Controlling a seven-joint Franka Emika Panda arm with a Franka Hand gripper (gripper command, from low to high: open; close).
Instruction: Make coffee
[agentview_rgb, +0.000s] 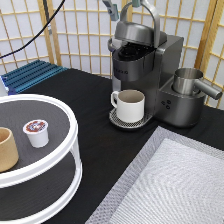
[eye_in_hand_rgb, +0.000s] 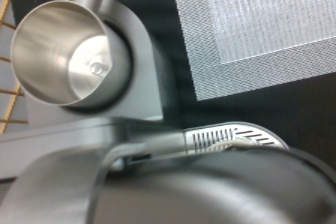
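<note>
The coffee pod (agentview_rgb: 36, 132), white with a brown-and-red foil top, stands on the top tier of a round white rack (agentview_rgb: 70, 125) at the exterior view's left. My gripper (agentview_rgb: 123, 7) is at the exterior view's top edge, open and empty, right at the raised handle (agentview_rgb: 152, 20) of the grey coffee machine (agentview_rgb: 150, 65). The machine's lid (agentview_rgb: 135, 34) is tilted up over the dark pod chamber (agentview_rgb: 132, 51). A white handled mug (agentview_rgb: 130, 105) sits on the drip tray (agentview_rgb: 116, 120) under the spout. The wrist view shows the lid (eye_in_hand_rgb: 187, 190) from close by.
A tan handleless cup (agentview_rgb: 6, 149) stands beside the pod on the rack. A steel jug (agentview_rgb: 189, 81) sits on the machine's right side and shows in the wrist view (eye_in_hand_rgb: 71, 55). A grey mesh mat (agentview_rgb: 170, 185) covers the bottom right. A blue slatted tray (agentview_rgb: 30, 75) lies at back left.
</note>
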